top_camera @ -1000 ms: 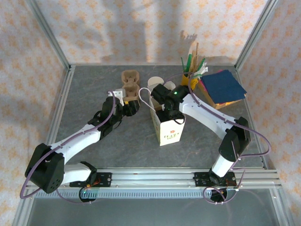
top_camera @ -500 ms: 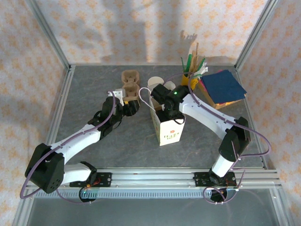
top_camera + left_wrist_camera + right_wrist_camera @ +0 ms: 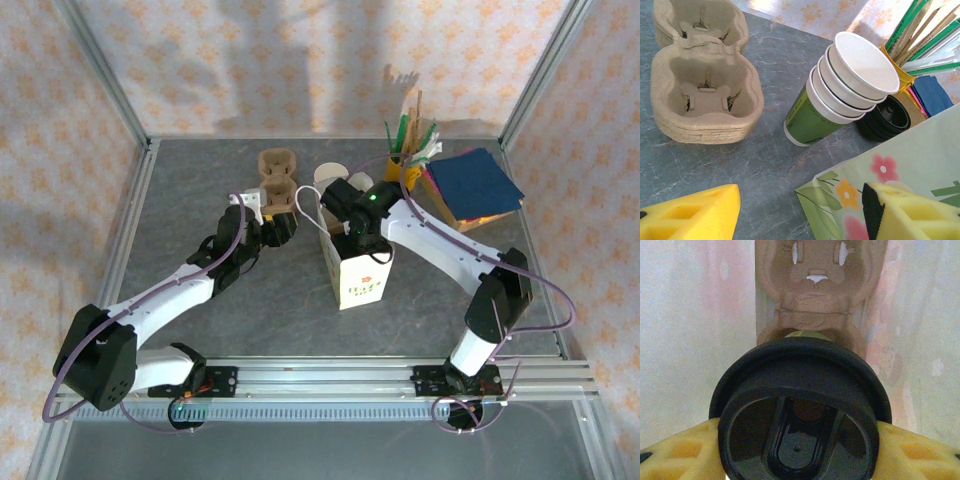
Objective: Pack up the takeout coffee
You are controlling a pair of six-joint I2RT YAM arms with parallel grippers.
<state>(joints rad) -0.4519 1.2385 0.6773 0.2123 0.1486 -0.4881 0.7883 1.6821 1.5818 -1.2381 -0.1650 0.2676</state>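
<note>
Gripping the takeout coffee (image 3: 797,410) inside the paper bag (image 3: 357,280), right claw (image 3: 799,452) sits unmoved since a second ago. Wide apart, the left claw (image 3: 800,215) hangs over the table beside the bag, likewise still.

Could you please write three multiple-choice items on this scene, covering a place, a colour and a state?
1. Where is the lidded coffee cup? A on a shelf; B inside the paper bag; C on the floor.
2. Its lid is: A white; B black; C green.
3. The left pincer is: A open; B shut on a spoon; C shut on a napkin.
Key: B, bag walls surround it; B, the lid looks black; A, bare table shows between its fingers.
</note>
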